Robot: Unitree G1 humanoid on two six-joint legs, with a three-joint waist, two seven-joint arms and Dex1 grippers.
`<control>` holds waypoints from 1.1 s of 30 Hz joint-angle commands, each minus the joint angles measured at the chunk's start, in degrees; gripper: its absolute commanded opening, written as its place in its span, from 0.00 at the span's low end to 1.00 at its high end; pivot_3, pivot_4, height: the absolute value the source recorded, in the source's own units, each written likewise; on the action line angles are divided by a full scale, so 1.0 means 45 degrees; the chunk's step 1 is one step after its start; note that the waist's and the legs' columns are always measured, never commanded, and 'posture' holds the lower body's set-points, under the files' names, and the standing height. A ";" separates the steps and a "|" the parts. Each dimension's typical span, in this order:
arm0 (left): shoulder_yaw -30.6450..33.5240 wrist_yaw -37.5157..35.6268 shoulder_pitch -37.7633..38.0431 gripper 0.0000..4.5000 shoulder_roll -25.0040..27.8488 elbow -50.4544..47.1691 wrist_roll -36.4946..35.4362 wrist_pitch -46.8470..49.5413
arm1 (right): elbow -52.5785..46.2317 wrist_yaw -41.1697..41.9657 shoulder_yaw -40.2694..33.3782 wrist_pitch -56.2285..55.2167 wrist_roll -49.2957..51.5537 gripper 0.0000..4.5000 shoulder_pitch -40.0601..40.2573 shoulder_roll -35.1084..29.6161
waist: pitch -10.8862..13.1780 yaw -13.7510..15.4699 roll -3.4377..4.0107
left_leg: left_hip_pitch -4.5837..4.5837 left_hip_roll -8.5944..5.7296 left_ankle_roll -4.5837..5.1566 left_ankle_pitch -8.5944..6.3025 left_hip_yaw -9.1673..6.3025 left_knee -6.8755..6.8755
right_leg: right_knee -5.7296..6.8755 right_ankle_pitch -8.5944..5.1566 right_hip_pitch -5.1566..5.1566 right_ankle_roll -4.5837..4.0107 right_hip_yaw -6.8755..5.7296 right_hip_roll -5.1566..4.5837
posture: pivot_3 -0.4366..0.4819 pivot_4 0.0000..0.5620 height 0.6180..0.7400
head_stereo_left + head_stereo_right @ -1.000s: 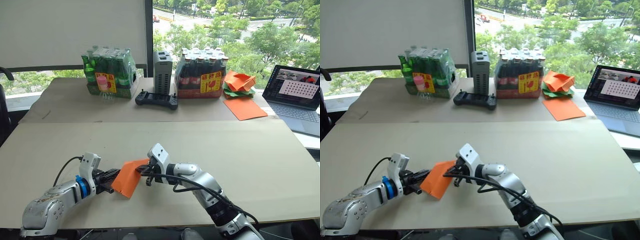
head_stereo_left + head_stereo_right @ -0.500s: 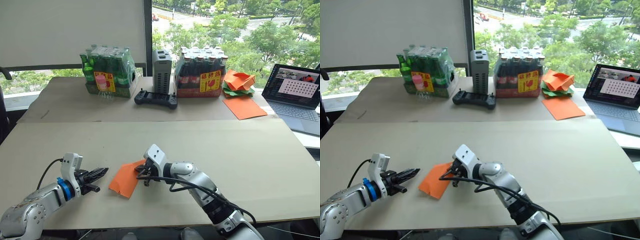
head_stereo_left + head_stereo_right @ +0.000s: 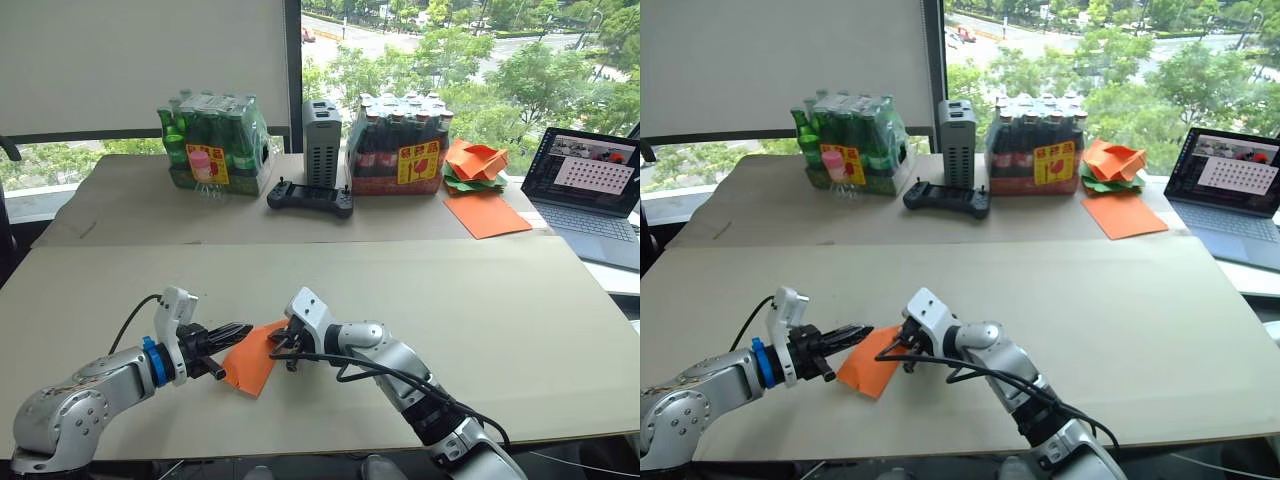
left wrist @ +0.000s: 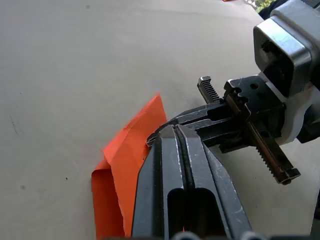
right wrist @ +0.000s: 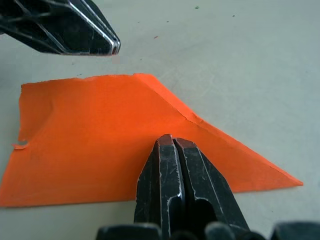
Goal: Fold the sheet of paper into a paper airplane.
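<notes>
Left-eye view, lower centre of frame: mid-fold on the sheet of paper (image 3: 252, 357), lying near the front edge of the tan table (image 3: 520, 330), flanked by both arms. Right gripper (image 3: 283, 347) at the sheet's right edge, fingers pressed together, tip down on the orange surface near a folded slanting edge in the right wrist view; whether pinching a layer or merely pinning it flat, impossible to tell. Left gripper (image 3: 238, 331) at the sheet's upper left edge, fingers likewise pressed together, tip hovering at or just touching the paper close beside the other gripper's tip; no paper visibly caught between them. Judged an early-to-middle stage: partly folded, no wings, no keel, no finished dart. Next move likely calls for one tip holding the sheet down while the other lifts or sweeps an edge over and presses a crease, with care against sliding thin paper across smooth board. Paper itself bright orange, thin, an irregular wedge: one corner turned over into a slanted flap, a pointed end toward the right gripper's side, a slightly ragged, curled edge at the blunt end. Untouched in the upper right of frame: a heap of orange and green paper shapes (image 3: 476, 164) and a larger smooth orange sheet (image 3: 489, 213).
</notes>
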 commanded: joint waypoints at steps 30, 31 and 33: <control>-0.2925 -0.1329 -0.1061 0.01 -0.0561 0.2890 0.3513 -0.2113 | -0.1631 -0.0112 -0.1056 0.2329 0.1361 0.00 0.0835 0.0164 | -0.0004 0.0196 0.0002 | 0.0020 -0.0001 0.0000 0.0001 0.0001 0.0005 | 0.0014 0.0000 0.0016 0.0000 0.0000 -0.0001 | 0.48 0.27 1.00; -0.2911 -0.1335 -0.1076 0.01 -0.0559 0.2886 0.3510 -0.2092 | -0.1629 -0.0084 -0.1065 0.2463 0.1447 0.00 0.0827 0.0195 | -0.0004 0.0200 0.0002 | 0.0020 -0.0001 0.0000 0.0001 0.0000 0.0005 | 0.0013 0.0000 0.0016 0.0000 0.0000 -0.0002 | 0.48 0.27 1.00; -0.2879 -0.1331 -0.1076 0.01 -0.0559 0.2852 0.3496 -0.2044 | -0.1607 -0.0126 -0.1032 0.2568 0.1511 0.00 0.0813 0.0205 | -0.0004 0.0197 0.0003 | 0.0019 -0.0002 0.0000 0.0001 0.0000 0.0005 | 0.0013 0.0000 0.0015 0.0000 0.0000 -0.0002 | 0.48 0.27 1.00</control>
